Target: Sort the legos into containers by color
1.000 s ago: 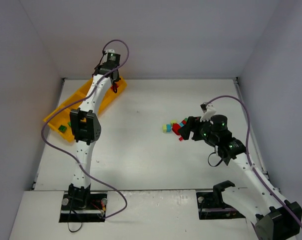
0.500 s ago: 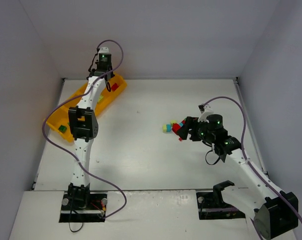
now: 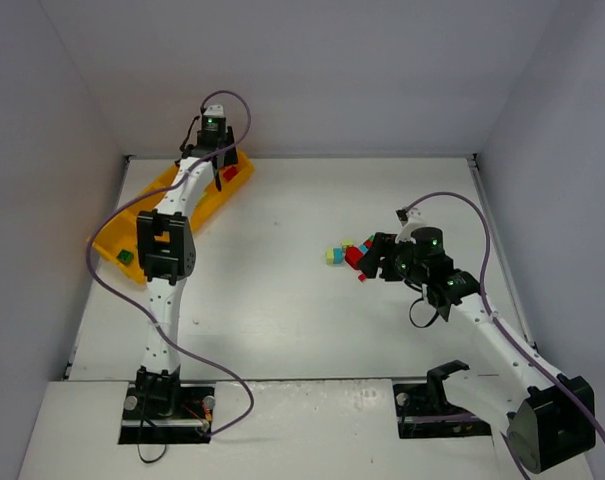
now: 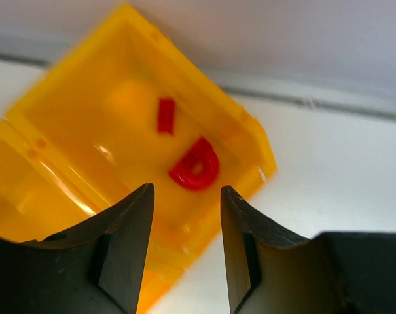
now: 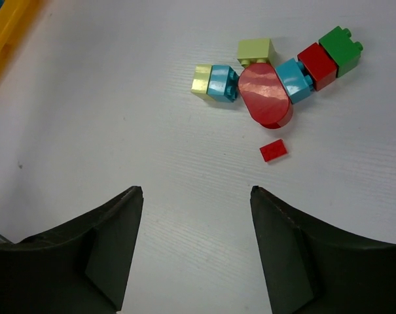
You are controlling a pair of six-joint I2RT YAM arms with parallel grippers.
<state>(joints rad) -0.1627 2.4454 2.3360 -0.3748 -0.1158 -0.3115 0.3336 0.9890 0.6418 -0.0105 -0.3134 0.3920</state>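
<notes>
The orange-yellow tray [image 3: 117, 225] lies at the back left. My left gripper [image 3: 218, 162] is open and empty above its far compartment [image 4: 126, 140], which holds a red half-round [image 4: 196, 165] and a small red brick [image 4: 165, 116]. A green brick [image 3: 127, 257] lies in the near compartment. My right gripper [image 3: 374, 258] is open and empty just right of the loose legos [image 3: 345, 252]. The right wrist view shows them: a red oval piece [image 5: 266, 95], a yellow and teal pair [image 5: 214, 82], a yellow-green brick [image 5: 255, 49], teal [image 5: 294, 80], red [image 5: 315, 65] and green [image 5: 340, 47] bricks, and a small red plate [image 5: 273, 150].
Grey walls close in the white table [image 3: 282, 300] on the left, back and right. The tray sits slanted against the back left corner. The left arm [image 3: 167, 250] reaches over the tray's length. A purple cable [image 3: 452, 200] loops above the right arm.
The left wrist has come down and shifted a little above the tray's far compartment. The right arm has settled slightly, its gripper still beside the loose legos.
</notes>
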